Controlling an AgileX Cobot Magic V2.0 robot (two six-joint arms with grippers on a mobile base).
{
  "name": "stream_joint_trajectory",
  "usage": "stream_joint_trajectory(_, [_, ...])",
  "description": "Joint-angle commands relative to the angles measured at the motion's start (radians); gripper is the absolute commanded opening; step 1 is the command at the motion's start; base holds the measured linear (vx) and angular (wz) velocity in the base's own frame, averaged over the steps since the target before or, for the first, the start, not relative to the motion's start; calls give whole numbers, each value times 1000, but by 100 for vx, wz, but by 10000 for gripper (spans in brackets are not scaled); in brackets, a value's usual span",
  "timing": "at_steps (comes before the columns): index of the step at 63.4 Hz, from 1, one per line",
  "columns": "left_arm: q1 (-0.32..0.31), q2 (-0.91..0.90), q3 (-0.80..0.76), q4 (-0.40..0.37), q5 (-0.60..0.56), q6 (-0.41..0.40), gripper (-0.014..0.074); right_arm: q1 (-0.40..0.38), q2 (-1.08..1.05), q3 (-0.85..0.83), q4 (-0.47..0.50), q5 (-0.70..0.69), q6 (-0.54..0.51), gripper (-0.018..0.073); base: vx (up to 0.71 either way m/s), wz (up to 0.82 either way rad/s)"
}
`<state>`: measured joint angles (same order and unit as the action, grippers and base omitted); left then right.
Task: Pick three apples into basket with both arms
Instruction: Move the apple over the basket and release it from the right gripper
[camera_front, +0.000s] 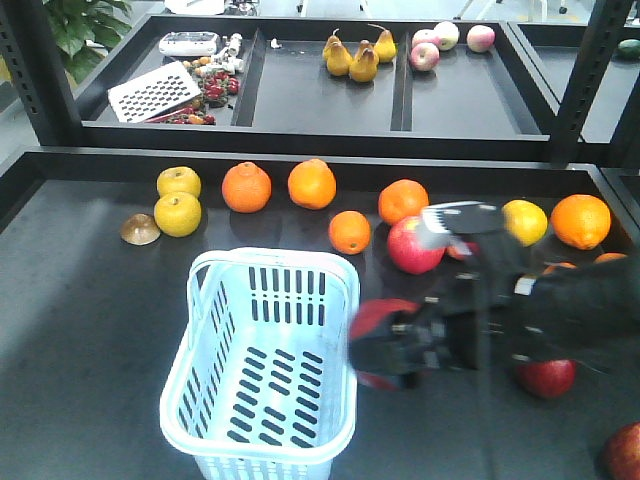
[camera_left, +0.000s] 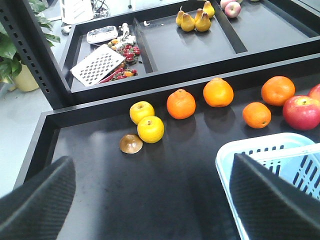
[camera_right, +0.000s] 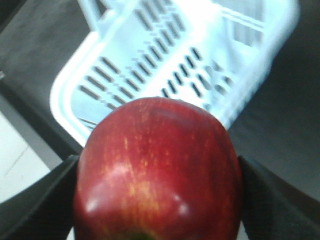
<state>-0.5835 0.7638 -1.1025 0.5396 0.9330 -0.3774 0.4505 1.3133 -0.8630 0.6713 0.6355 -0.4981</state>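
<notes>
My right gripper (camera_front: 390, 350) is shut on a dark red apple (camera_front: 380, 318), held just off the right rim of the pale blue basket (camera_front: 205, 300). In the right wrist view that apple (camera_right: 157, 170) fills the space between both black fingers (camera_right: 35, 200), with the basket (camera_right: 175, 60) beyond and below it. Two more dark red apples lie on the table at the right, one (camera_front: 546, 378) beside the arm and one (camera_front: 625, 452) at the corner. My left gripper (camera_left: 150, 200) is open over bare table, left of the basket (camera_left: 265, 150), which has no fruit in it.
A brighter red apple (camera_front: 412, 245), several oranges (camera_front: 246, 187), yellow fruits (camera_front: 177, 213) and a brown dome (camera_front: 140, 229) lie along the table's back. The upper shelf holds pears (camera_front: 358, 55), pale apples and a grater. A black post (camera_front: 585, 75) stands at the right.
</notes>
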Motion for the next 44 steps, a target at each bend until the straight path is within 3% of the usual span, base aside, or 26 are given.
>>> stream_joint_trajectory(1, [0, -4, -28, 24, -56, -13, 588, 67, 48, -92, 0, -81, 1, 248, 0, 0])
stream_joint_trajectory(11, [0, -4, -28, 24, -56, -13, 588, 129, 188, -197, -8, -92, 1, 251, 0, 0])
stream_joint_trajectory(21, [0, -4, -28, 24, -56, -13, 588, 135, 303, -271, -13, -78, 1, 310, 0, 0])
stream_joint_trajectory(44, [0, -4, -28, 24, -56, -13, 588, 135, 366, -284, -16, -96, 1, 678, 0, 0])
